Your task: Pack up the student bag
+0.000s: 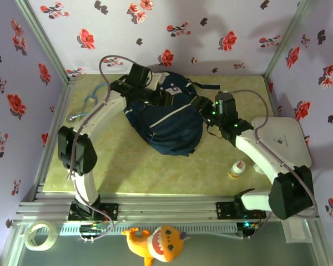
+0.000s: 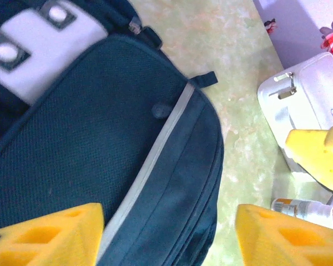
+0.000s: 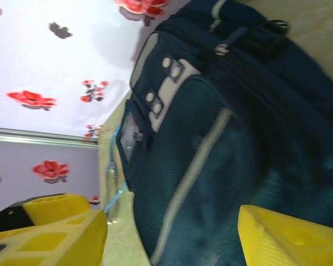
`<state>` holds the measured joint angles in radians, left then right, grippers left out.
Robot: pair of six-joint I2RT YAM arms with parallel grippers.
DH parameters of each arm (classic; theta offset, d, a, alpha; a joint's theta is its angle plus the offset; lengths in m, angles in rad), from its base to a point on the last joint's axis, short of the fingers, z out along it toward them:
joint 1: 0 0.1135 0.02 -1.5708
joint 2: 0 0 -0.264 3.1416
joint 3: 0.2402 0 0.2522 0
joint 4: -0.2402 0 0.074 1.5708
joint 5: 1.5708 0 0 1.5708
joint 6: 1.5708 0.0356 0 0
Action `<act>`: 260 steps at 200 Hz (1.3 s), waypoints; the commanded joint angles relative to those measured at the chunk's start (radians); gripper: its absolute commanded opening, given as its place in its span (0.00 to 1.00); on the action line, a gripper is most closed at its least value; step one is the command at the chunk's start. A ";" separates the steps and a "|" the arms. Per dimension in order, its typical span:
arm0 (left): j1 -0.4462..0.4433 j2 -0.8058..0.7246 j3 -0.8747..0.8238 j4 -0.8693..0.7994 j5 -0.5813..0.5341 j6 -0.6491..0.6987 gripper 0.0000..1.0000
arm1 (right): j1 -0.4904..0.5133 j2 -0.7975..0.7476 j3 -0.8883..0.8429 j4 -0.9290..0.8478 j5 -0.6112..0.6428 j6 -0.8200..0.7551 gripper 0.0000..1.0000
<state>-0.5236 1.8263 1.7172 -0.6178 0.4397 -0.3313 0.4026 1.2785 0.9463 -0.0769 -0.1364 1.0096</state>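
Standing inside flower-papered walls (image 1: 22, 66), a pale green marbled table (image 1: 127, 166) carries the student bag (image 1: 166, 124) lying flat toward its far middle, bare surface open in front of it, and a white case (image 1: 280, 136) at the right edge. Above the bag, the left gripper (image 2: 166, 221) and right gripper (image 3: 172, 221) hover with fingers spread apart, clamped on nothing. A stethoscope (image 1: 89, 105) lies by the left wall, a small bottle (image 1: 237, 169) just beside the case.

At right of the overhead view, white rounded case (image 1: 282, 134) on the greenish tabletop (image 1: 127, 166), small bottle (image 1: 237, 169) just below-left of it. At upper left, blue stethoscope (image 1: 89, 106) near the wall; along the bottom edge, tape roll (image 1: 40, 235) and orange plush toy (image 1: 158, 245).
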 commanded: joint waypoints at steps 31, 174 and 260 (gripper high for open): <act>0.114 -0.211 -0.428 0.262 -0.020 -0.294 0.67 | 0.040 -0.040 -0.047 -0.190 0.102 -0.152 0.66; 0.147 -0.114 -0.587 0.466 -0.049 -0.590 0.41 | 0.239 0.078 0.006 -0.179 0.160 -0.147 0.65; 0.143 -0.174 -0.652 0.625 -0.004 -0.713 0.00 | 0.317 0.102 0.049 -0.226 0.229 -0.192 0.63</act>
<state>-0.3851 1.7046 1.0882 -0.1230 0.4080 -0.9768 0.6781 1.3617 0.9405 -0.2710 0.0269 0.8612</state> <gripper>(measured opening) 0.040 0.632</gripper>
